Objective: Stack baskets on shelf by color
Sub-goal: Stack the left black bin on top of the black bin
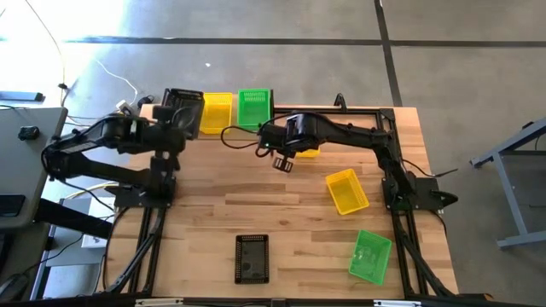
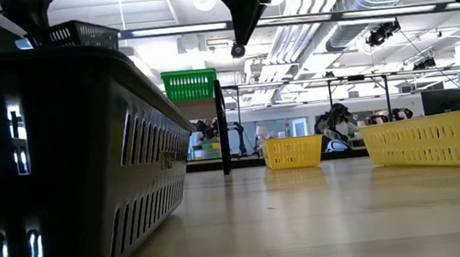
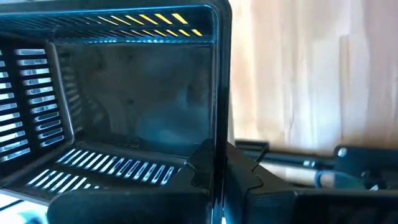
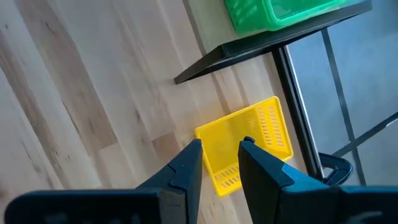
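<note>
Overhead, a wood-plank bench [image 1: 281, 213] is seen with the shelf [image 1: 223, 130] at its far edge, where a yellow basket [image 1: 217, 111] and a green basket [image 1: 254, 107] are set side by side. A black basket [image 1: 182, 109] is gripped by its rim in the left hand [image 3: 214, 163] at the shelf's left end. The right hand [image 4: 221, 155] is held slightly open and empty above a small yellow basket [image 4: 249, 142] beside the shelf.
</note>
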Motion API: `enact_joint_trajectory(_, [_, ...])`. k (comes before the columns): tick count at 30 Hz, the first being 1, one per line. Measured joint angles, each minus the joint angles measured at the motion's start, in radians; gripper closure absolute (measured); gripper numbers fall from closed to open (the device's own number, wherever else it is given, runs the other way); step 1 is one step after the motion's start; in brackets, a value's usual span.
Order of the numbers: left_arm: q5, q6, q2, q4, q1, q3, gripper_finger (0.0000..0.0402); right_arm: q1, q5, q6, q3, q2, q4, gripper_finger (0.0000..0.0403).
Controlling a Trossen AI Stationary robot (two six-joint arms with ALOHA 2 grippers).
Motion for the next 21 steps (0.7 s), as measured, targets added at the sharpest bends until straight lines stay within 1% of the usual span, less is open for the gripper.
enact_joint_trajectory(11, [0.009, 0.229, 0.001, 0.0, 0.261, 0.0, 0.0401, -0.048, -0.002, -0.072, 0.0, 0.0, 0.003, 0.0313])
enact_joint_trajectory(14, [0.046, 0.306, 0.004, 0.0, 0.326, 0.0, 0.0401, -0.056, -0.003, -0.089, 0.0, 0.0, 0.008, 0.0313])
enact_joint_trajectory(16, [0.065, 0.349, 0.013, 0.0, 0.366, 0.0, 0.0401, -0.058, -0.003, -0.11, 0.0, 0.0, 0.012, 0.0313])
enact_joint_trajectory(21, [0.066, 0.428, 0.054, 0.0, 0.457, 0.0, 0.0401, -0.068, -0.002, -0.159, 0.0, 0.0, 0.028, 0.0313])
